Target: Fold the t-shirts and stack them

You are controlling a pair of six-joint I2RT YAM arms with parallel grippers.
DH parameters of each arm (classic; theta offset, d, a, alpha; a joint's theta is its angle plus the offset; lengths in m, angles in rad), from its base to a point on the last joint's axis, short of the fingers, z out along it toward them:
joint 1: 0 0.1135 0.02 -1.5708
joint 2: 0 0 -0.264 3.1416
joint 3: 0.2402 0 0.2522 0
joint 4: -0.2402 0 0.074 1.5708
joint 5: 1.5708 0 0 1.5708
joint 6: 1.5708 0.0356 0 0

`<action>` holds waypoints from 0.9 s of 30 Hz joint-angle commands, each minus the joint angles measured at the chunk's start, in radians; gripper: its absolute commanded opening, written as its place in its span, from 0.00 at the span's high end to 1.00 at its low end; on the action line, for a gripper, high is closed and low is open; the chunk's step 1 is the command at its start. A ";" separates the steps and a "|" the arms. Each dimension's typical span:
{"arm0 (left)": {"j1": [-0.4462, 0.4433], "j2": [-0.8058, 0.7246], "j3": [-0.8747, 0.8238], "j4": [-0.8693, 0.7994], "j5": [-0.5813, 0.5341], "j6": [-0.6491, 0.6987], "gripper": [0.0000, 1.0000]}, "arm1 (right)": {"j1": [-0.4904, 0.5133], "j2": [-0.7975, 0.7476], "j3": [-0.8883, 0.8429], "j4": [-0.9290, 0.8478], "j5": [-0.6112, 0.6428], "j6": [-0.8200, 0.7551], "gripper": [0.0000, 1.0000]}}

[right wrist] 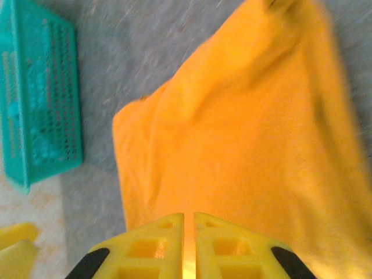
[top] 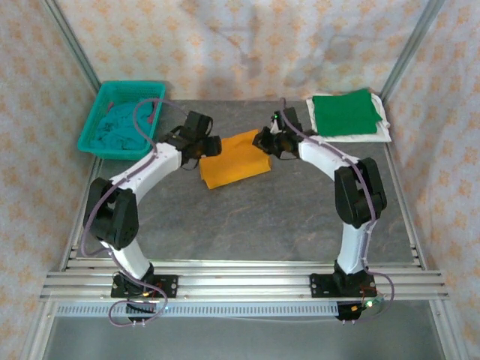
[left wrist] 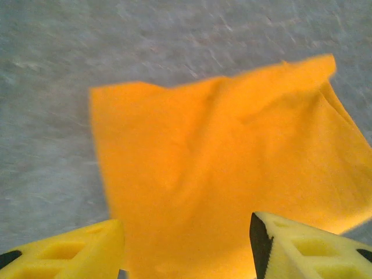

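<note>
Our left pincer (left wrist: 186, 232) is standing wide, the right pincer (right wrist: 189, 221) nearly shut; the orange t-shirt (top: 234, 161) is lying lengthwise between them.

Near half of surface (top: 255, 225): bare, wide passage between left arm (top: 142, 172) and right arm (top: 330, 157). Far left corner blocked by teal basket (top: 96, 120). Far right corner taken by green t-shirt (top: 345, 112) stacked on white t-shirt (top: 381, 133). Centre far: orange t-shirt (top: 234, 163) lies low, both arms meeting at its edges.
</note>
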State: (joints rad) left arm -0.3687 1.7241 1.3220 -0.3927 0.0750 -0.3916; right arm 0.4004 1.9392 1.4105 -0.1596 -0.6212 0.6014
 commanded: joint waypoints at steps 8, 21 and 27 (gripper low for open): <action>0.028 0.129 -0.173 0.170 -0.059 -0.044 0.45 | -0.052 0.136 -0.210 0.256 -0.015 0.003 0.93; 0.024 -0.134 -0.262 0.082 -0.101 0.039 0.45 | 0.028 -0.180 -0.327 0.161 0.014 0.117 0.91; 0.022 -0.062 -0.174 0.191 -0.033 0.040 0.45 | 0.023 -0.012 -0.077 0.081 0.046 0.061 0.92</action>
State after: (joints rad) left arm -0.3450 1.6180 1.1183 -0.2550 0.0257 -0.3676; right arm 0.4282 1.8561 1.2598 -0.0265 -0.6239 0.6891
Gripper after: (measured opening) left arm 0.552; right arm 0.082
